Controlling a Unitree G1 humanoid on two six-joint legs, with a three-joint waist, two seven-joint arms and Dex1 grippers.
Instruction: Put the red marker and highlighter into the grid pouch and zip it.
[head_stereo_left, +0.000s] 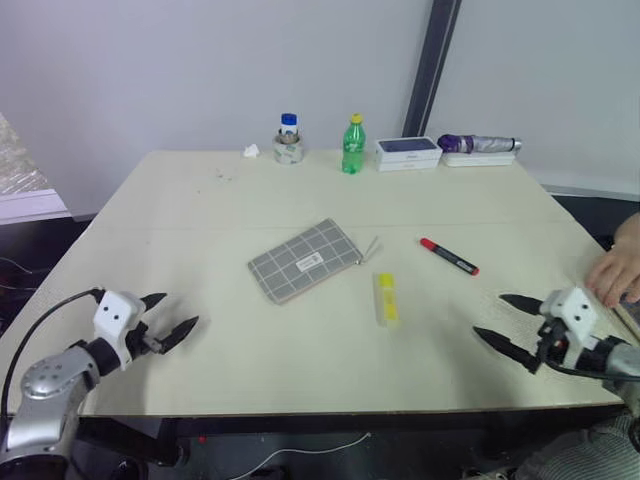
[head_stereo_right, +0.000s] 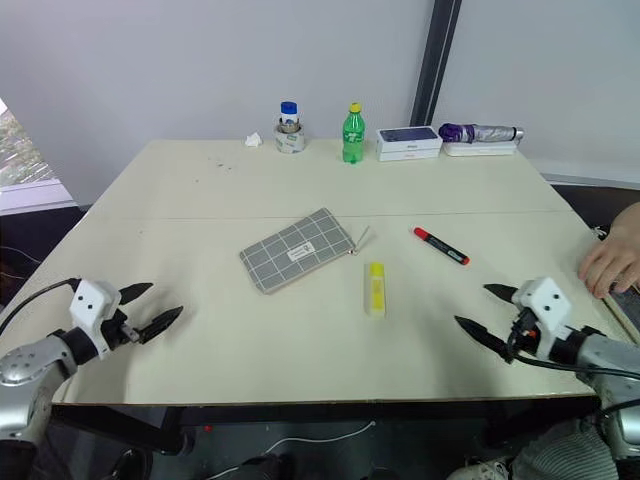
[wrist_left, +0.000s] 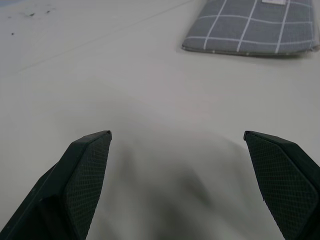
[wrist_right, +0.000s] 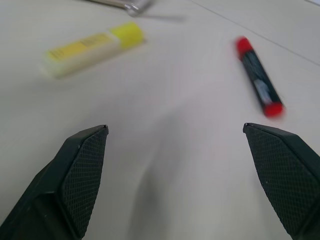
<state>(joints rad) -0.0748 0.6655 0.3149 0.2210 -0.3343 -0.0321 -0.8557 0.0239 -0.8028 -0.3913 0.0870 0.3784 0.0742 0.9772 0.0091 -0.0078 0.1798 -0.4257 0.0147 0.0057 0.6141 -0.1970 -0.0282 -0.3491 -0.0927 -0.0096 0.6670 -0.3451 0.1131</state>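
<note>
On the cream table (head_stereo_left: 200, 200), grid pouch (head_stereo_left: 303, 260) mid-surface, soft and floppy; highlighter (head_stereo_left: 385, 297) and red marker (head_stereo_left: 449, 256) beside it, light, rigid, likely slippery, best pinched mid-barrel; left gripper (head_stereo_left: 168, 318) and right gripper (head_stereo_left: 509, 325) spread wide, empty.

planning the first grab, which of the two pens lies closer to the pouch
The yellow highlighter, just off the grid pouch's zipper end; the red marker lies farther out.

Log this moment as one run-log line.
left gripper: open, empty | right gripper: open, empty | red marker, highlighter: on table | grid pouch: flat, nothing inserted yet
</note>
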